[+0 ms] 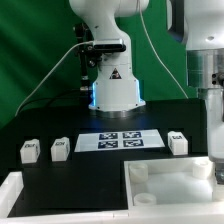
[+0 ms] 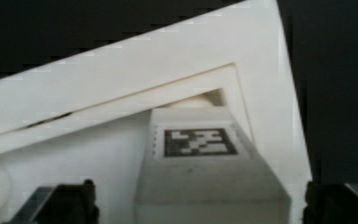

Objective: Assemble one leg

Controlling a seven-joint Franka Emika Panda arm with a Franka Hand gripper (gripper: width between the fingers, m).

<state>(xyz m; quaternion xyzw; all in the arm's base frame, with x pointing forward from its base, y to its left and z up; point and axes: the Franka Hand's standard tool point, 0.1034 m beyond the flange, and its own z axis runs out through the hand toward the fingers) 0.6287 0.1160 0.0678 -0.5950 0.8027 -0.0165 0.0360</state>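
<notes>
In the wrist view a white leg (image 2: 201,165) with a black-and-white marker tag lies between my fingers, one end in a corner of the large white tray-like panel (image 2: 105,105). My gripper (image 2: 204,206) is open, with a dark finger on each side of the leg and a gap showing on both sides. In the exterior view the arm's end (image 1: 211,110) hangs over the panel's (image 1: 132,178) near corner at the exterior view's right; its fingers and that leg are not plain there. Three more legs (image 1: 29,150), (image 1: 59,148), (image 1: 177,142) stand on the black table.
The marker board (image 1: 120,140) lies in front of the robot base (image 1: 115,90). A white raised rim (image 1: 40,195) runs along the table's near edge at the exterior view's left. A green backdrop stands behind.
</notes>
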